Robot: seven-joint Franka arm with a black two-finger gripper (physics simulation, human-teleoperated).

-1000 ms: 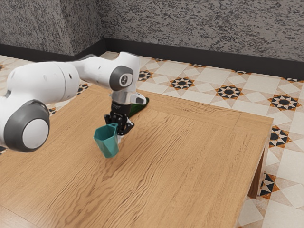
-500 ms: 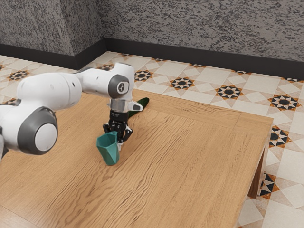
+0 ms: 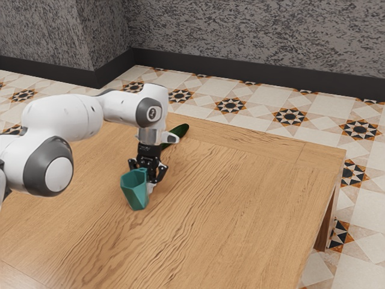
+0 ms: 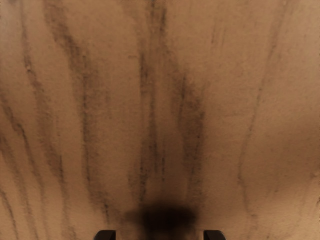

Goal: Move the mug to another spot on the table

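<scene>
- The white arm (image 3: pixel 66 117) reaches in from the left edge of the exterior view and bends down toward the middle-left.
- The teal mug (image 3: pixel 135 190) sits left of centre, low on the wooden surface (image 3: pixel 258 198), with its open end up.
- The black hand (image 3: pixel 148 176) points down, against the mug's right rim. I cannot tell whether it is spread or pinching the mug.
- A dark green object (image 3: pixel 178 129) lies above the hand, near the surface's far edge.
- In the wrist view, a dark patch (image 4: pixel 167 219) lies on the wood grain at the lower centre.
</scene>
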